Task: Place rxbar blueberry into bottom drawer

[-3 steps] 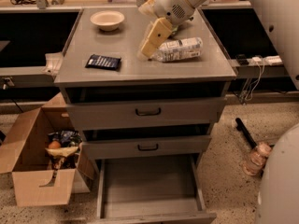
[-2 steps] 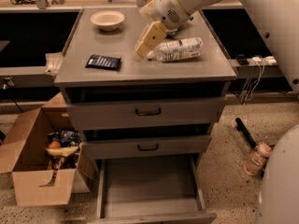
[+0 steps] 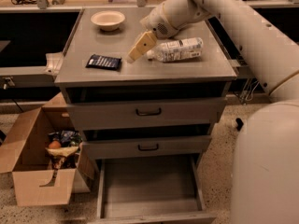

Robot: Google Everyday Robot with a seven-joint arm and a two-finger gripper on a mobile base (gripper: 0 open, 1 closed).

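Grey cabinet top (image 3: 187,70) holds the flat navy rxbar blueberry (image 3: 103,62) near the gripper (image 3: 135,54), which is open and empty.

The bench (image 3: 84,43) and bottom drawer (image 3: 149,183) are smooth, dull grey metal. The bar (image 3: 103,62) has a dark wrapper. The bottle (image 3: 180,49) is clear plastic. The box (image 3: 29,186) is brown cardboard. The end effector (image 3: 133,57), smooth and tan, hangs over the bench between bar and bottle.

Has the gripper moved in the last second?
Yes. The gripper has moved left over the cabinet top, away from the plastic bottle and closer to the rxbar blueberry.
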